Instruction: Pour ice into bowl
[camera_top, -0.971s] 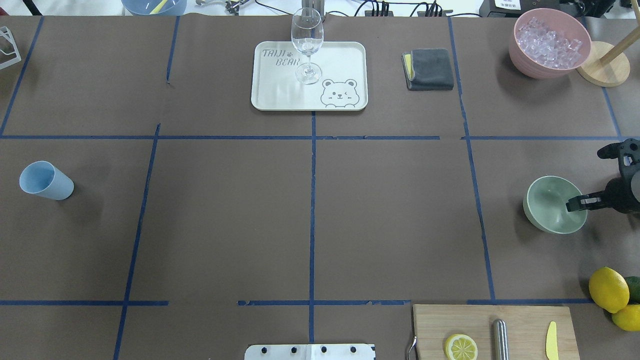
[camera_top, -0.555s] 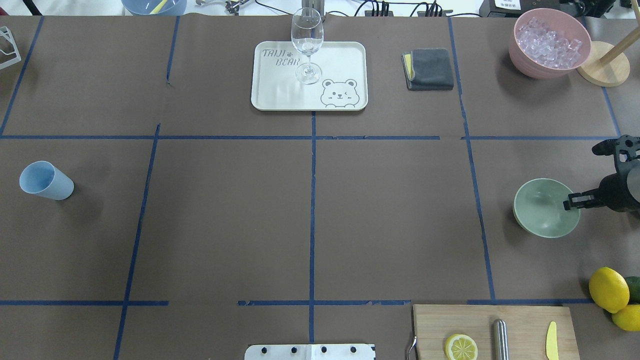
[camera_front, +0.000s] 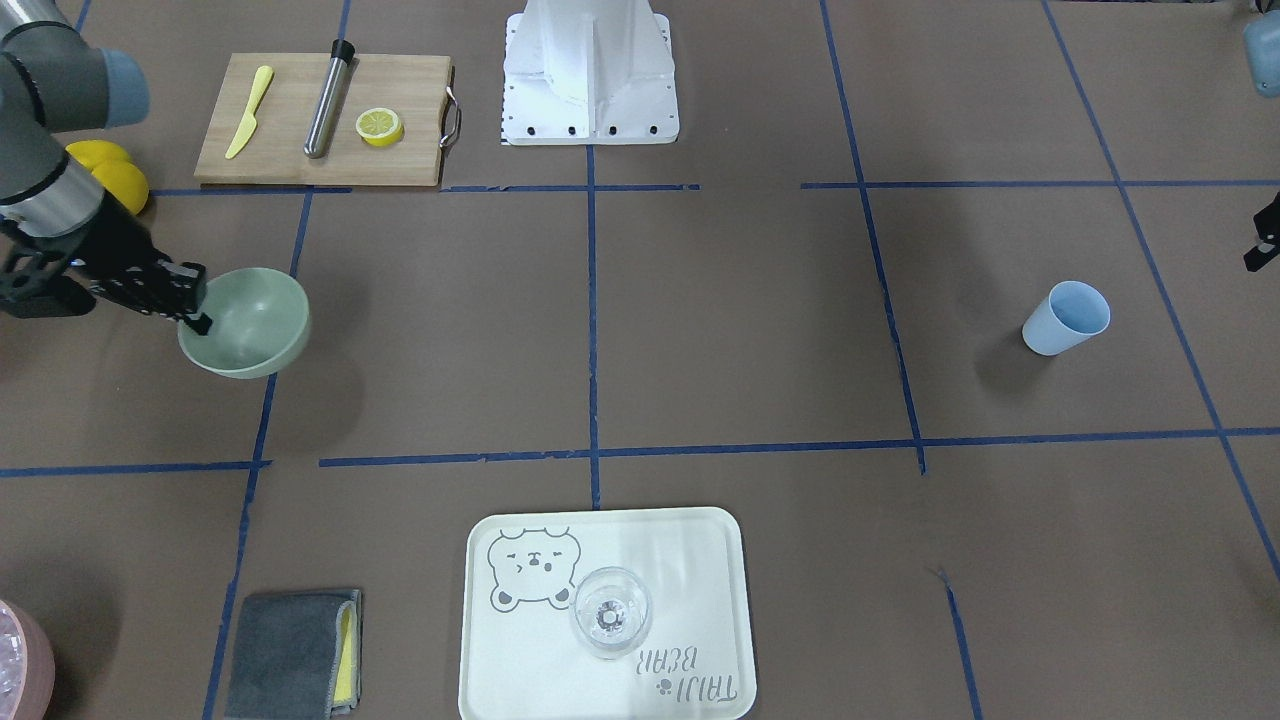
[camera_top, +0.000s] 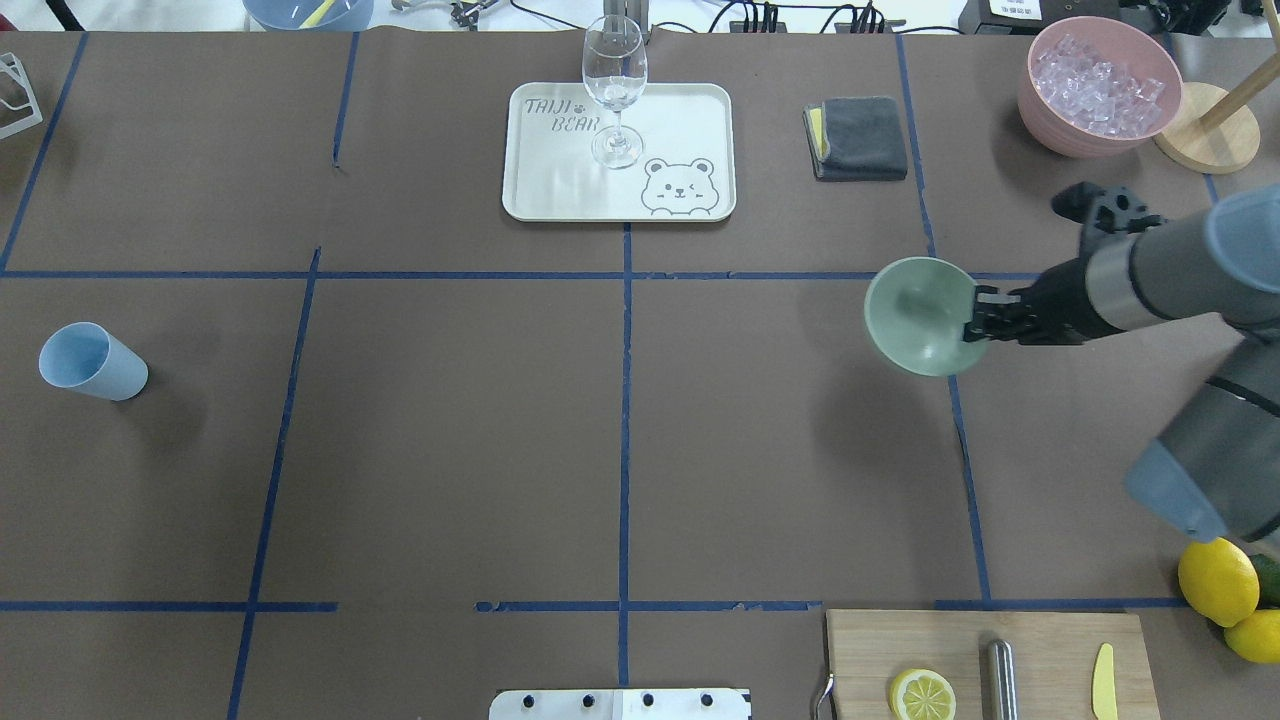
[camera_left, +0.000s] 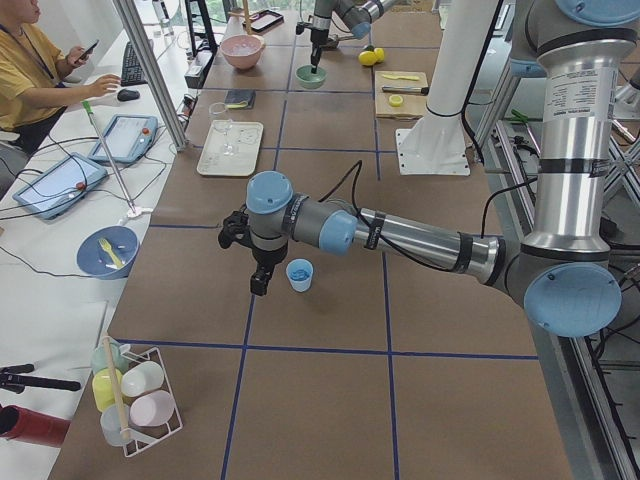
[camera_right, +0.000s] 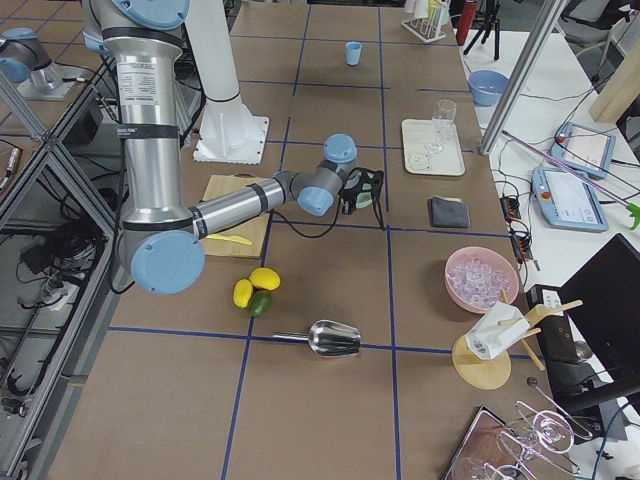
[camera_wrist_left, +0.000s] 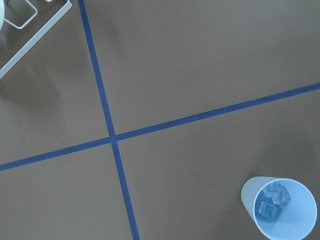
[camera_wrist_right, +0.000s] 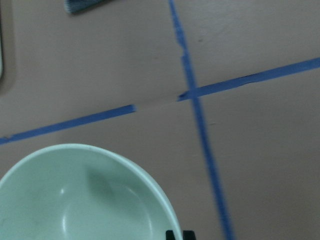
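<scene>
The pale sage-green bowl (camera_top: 915, 320) hangs above the table right of centre, and my right gripper (camera_top: 982, 320) is shut on its right rim. The front-facing view shows the bowl (camera_front: 250, 320) and gripper (camera_front: 197, 305), and the right wrist view shows the bowl's empty inside (camera_wrist_right: 80, 200). The ice (camera_wrist_left: 272, 204) is a few clear cubes inside the upright light blue cup (camera_top: 92, 362) at the table's left. My left gripper (camera_left: 258, 284) hovers beside the cup (camera_left: 299, 274); I cannot tell whether it is open.
A cream tray (camera_top: 680, 120) with a stemmed glass (camera_top: 614, 90) stands at back centre, a grey cloth (camera_top: 860, 138) to its right. A pink container of ice (camera_top: 1098, 85) is back right. A cutting board (camera_top: 1040, 660) and lemons (camera_top: 1217, 580) lie front right. A metal scoop (camera_right: 335, 340) lies nearby.
My right gripper has carried the green bowl from near the table's right edge to the left and farther from the robot. The cup has not moved.
</scene>
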